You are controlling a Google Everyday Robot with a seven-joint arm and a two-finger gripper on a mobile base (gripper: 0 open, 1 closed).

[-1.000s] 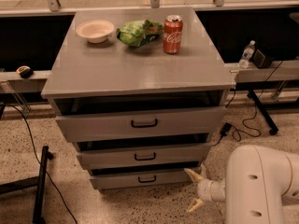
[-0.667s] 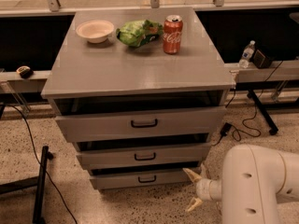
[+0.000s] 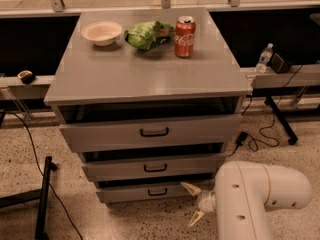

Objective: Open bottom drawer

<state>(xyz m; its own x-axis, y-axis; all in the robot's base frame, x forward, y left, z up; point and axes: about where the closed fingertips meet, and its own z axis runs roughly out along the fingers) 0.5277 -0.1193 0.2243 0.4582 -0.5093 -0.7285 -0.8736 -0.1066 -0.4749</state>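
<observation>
The bottom drawer (image 3: 145, 191) is the narrowest grey front of three, low on the cabinet, with a small black bar handle (image 3: 157, 191). It stands slightly out, with a dark gap above it. My gripper (image 3: 193, 202) is low at the right of that drawer front, its two pale fingers (image 3: 190, 187) spread apart and holding nothing. It points left toward the drawer's right end and is to the right of the handle. My white arm (image 3: 260, 196) fills the lower right.
The mid drawer (image 3: 152, 166) and top drawer (image 3: 150, 132) are above. On the cabinet top (image 3: 145, 69) stand a bowl (image 3: 102, 32), a green bag (image 3: 148, 35) and a red can (image 3: 184, 30). A black stand leg (image 3: 42, 196) is at left; cables (image 3: 260, 134) lie at right.
The arm and gripper have shifted slightly left toward the bottom drawer. The drawers have not moved.
</observation>
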